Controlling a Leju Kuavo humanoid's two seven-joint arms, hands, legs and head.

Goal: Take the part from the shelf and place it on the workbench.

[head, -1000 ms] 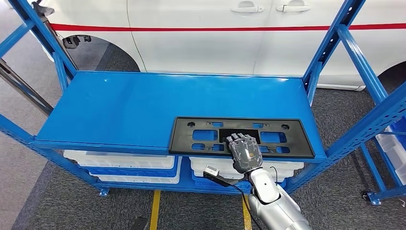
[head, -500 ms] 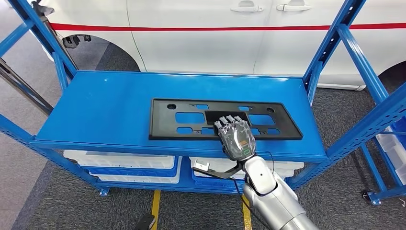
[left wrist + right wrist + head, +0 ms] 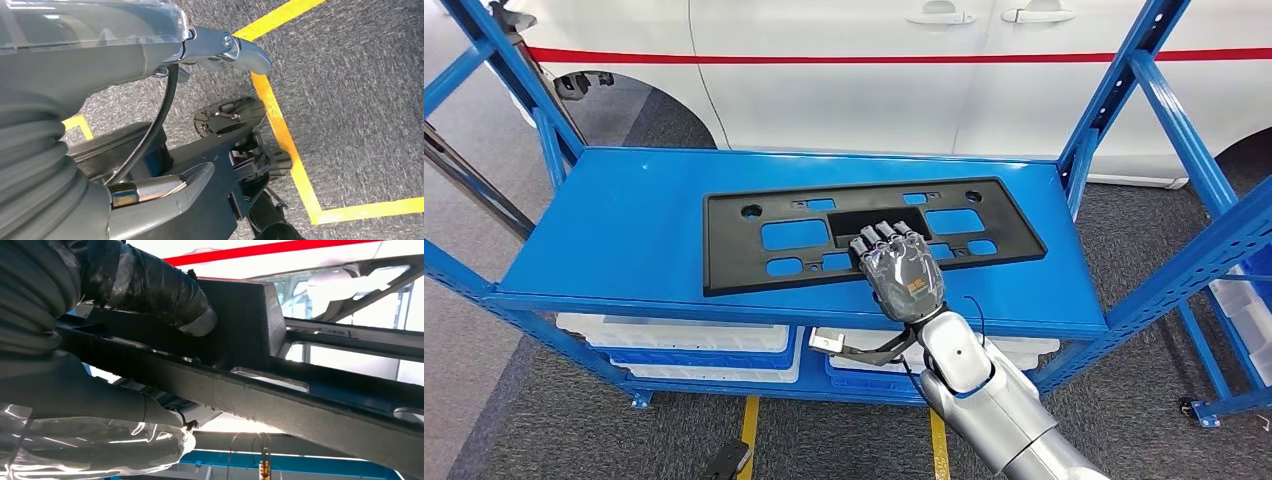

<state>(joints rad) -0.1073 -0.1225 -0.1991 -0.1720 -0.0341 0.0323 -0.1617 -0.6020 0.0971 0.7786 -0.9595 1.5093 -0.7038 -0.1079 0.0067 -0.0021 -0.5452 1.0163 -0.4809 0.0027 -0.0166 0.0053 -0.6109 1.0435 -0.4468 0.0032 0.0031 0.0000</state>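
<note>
The right hand grips the black licence plate bracket at the middle of its near long edge, fingers curled over it; its long axis runs along the blue shelf. The left hand hangs low, its fingers' state unclear.

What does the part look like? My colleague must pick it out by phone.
Find the blue shelf beside the white car. Above its top level, the part is a long flat black plate with rectangular cutouts, gripped by the right hand.
</note>
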